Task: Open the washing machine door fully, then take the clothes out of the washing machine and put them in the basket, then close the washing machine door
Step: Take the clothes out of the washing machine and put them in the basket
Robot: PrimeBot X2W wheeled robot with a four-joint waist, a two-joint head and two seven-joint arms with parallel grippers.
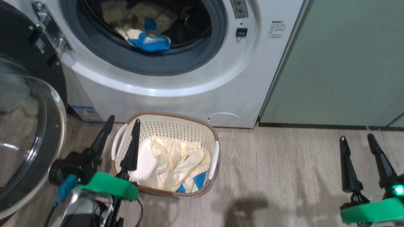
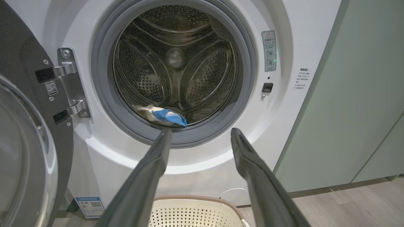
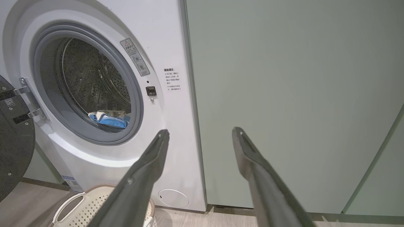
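Left claw [image 1: 123, 119] and right claw [image 1: 356, 137] are held wide apart, empty. Clothes [image 1: 180, 160] in the basket [image 1: 176, 127] are shown from the head; the drum [image 2: 176, 63], with its perforated back, from the left wrist.

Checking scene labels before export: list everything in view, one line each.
washing machine: one, white, centre
washing machine door: one, black rim, clear glass, swung open at left
clothes in drum: small heap, pale yellow and blue, at front lip
clothes in basket: heap, pale yellow and blue
basket: one, cream, brown rim, on floor before machine
cabinets: pale green, right of machine
floor: grey wood-look
left gripper: dark fingers, open, empty, by basket's left end
right gripper: dark fingers, open, empty, lower right
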